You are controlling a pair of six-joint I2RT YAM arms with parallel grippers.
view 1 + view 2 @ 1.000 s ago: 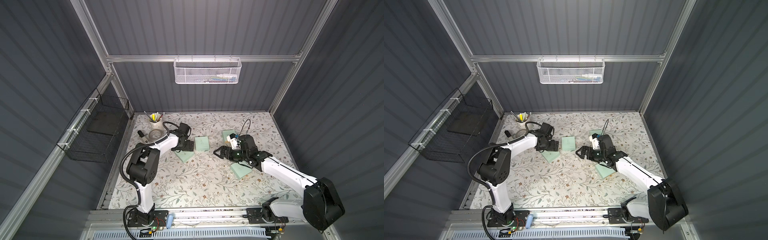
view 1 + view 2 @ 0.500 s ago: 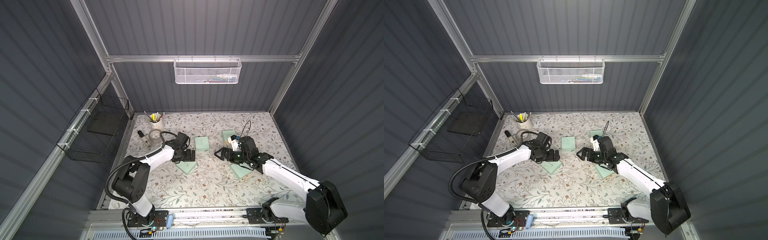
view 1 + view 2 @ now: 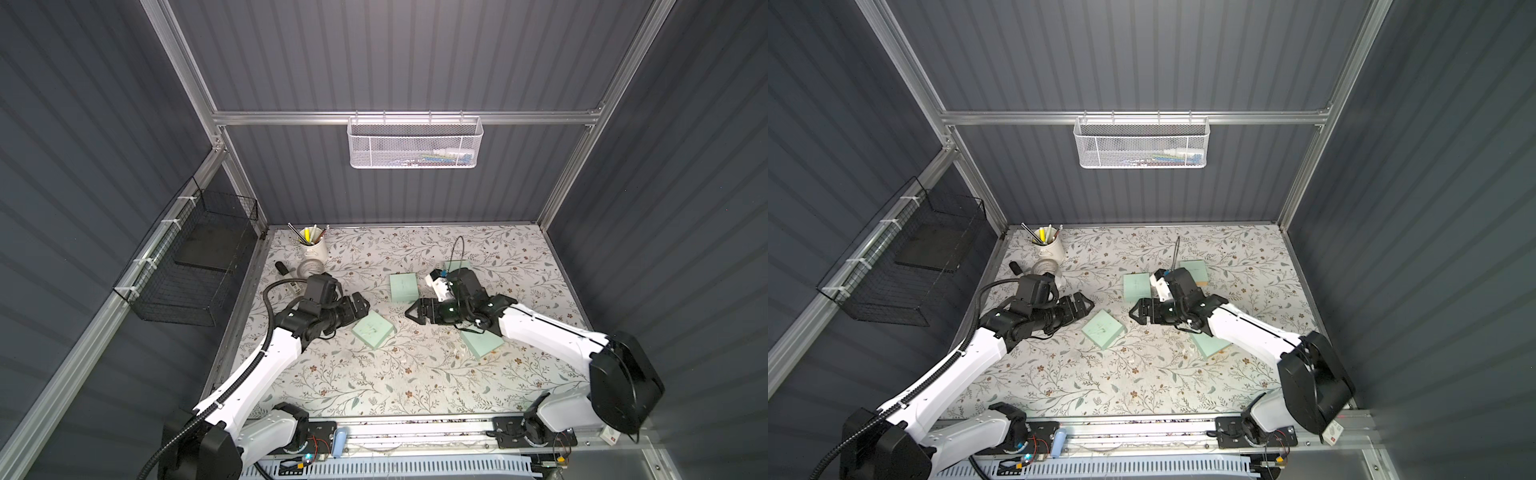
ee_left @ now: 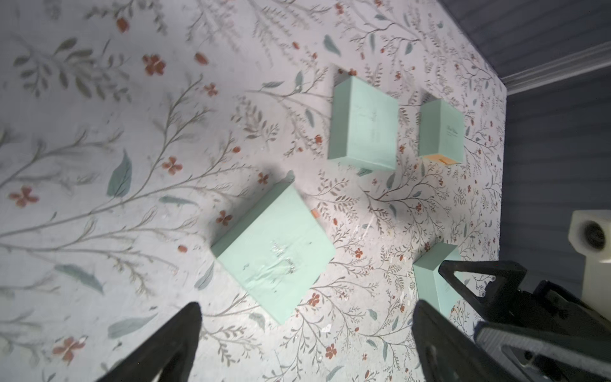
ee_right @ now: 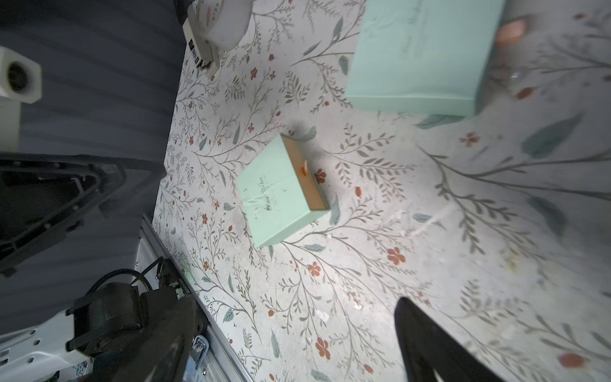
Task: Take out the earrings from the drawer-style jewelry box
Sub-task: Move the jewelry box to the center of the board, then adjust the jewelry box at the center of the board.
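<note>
Though it's scuffed, mint box point(image 3: 373, 336) is sq.

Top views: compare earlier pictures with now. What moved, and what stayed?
The left arm dropped low; its open left gripper and the tilted mint-green cardboard box beside it shifted toward the front edge. The open right gripper advanced toward that box. The other mint boxes and white pen cup stayed.
</note>
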